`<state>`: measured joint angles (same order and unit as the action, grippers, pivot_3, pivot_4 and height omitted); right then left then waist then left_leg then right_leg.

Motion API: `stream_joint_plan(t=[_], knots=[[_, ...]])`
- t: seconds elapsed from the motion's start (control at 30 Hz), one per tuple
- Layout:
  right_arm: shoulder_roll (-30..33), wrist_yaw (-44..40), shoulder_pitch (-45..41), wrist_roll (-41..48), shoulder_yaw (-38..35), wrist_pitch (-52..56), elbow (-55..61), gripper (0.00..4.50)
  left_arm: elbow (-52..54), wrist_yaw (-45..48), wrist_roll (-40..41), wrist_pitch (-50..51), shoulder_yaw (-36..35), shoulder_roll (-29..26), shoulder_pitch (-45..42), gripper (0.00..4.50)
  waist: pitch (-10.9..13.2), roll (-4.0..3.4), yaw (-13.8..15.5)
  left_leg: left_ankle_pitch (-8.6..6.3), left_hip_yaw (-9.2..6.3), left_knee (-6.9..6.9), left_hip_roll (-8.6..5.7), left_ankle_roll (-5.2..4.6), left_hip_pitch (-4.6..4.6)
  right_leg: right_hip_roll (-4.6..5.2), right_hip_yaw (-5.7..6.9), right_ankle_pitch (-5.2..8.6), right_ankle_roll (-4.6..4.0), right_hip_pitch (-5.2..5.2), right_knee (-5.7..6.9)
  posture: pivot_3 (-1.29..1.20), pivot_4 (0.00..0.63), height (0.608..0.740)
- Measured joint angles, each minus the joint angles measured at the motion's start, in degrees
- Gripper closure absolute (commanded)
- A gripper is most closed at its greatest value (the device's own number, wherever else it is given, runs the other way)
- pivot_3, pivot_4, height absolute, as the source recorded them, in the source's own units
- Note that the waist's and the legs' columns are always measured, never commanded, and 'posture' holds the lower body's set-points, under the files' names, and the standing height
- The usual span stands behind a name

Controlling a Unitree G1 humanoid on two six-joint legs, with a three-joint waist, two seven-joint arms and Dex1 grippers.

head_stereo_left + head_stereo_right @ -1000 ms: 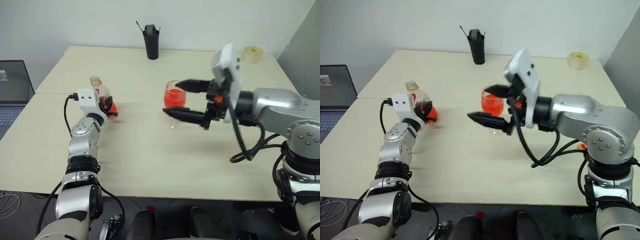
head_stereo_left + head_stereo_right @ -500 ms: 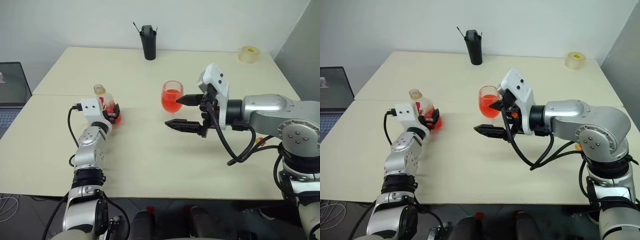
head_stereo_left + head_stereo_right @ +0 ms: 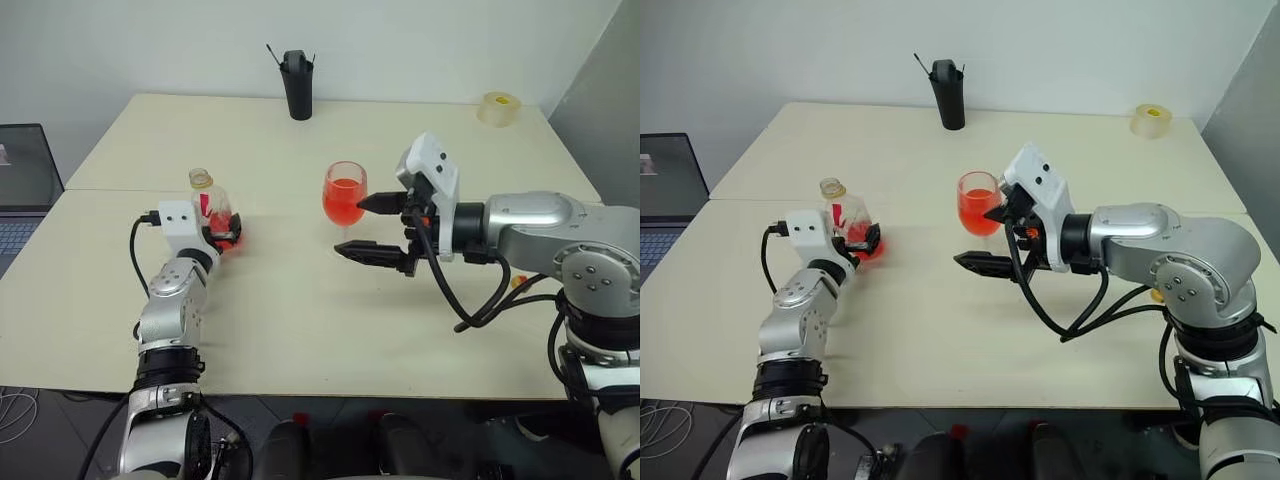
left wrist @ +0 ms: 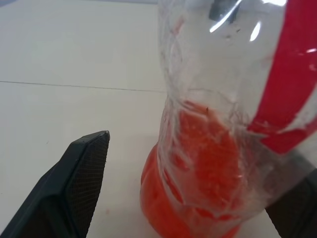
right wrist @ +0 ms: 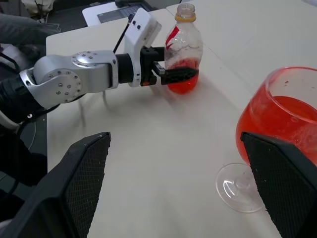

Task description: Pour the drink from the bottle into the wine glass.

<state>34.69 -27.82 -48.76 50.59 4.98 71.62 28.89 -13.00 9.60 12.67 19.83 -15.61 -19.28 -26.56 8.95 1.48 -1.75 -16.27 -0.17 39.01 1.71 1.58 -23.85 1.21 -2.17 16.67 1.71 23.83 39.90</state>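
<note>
The bottle (image 3: 208, 203) stands upright on the table's left side, with a little red-orange drink (image 4: 198, 193) in its bottom. My left gripper (image 3: 222, 232) is open around its lower body, and one finger (image 4: 74, 193) stands clear of the plastic. The wine glass (image 3: 344, 195) stands mid-table, its bowl about half full of the red drink (image 5: 277, 124). My right gripper (image 3: 372, 228) hovers open just right of the glass, pointing left, its fingers one above the other. Neither gripper holds anything.
A black pen holder (image 3: 297, 85) stands at the table's far edge and a tape roll (image 3: 500, 107) at the far right corner. A laptop (image 3: 20, 185) sits off the table's left side. Bare tabletop (image 3: 300, 310) lies in front of both grippers.
My left gripper has opened off the bottle, which now stands free, and the hand has drawn slightly back and down. My right gripper has sunk a little beside the glass.
</note>
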Motion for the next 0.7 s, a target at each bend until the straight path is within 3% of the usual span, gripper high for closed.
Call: stream_joint_plan(t=[0.53,0.7], knots=[[2.51,-4.59,0.79,-3.07,1.0,-2.56,0.12,0.0,20.48,5.28,5.16,13.75,-1.24,-6.51,10.26,0.04,0.01,0.0,0.01,-0.01,0.0,-0.03,0.03,-0.02,0.01,0.0,-0.02,0.0,0.0,0.01,-0.08,0.0,0.15,0.74],[6.84,-8.7,1.77,-4.4,0.77,-4.7,-0.47,0.0,25.34,16.34,12.99,16.32,-3.42,-13.68,10.68,0.04,0.02,-0.01,0.06,-0.01,0.01,-0.06,0.0,-0.02,0.01,-0.02,0.0,0.01,0.0,-0.03,-0.24,0.0,0.15,0.74]])
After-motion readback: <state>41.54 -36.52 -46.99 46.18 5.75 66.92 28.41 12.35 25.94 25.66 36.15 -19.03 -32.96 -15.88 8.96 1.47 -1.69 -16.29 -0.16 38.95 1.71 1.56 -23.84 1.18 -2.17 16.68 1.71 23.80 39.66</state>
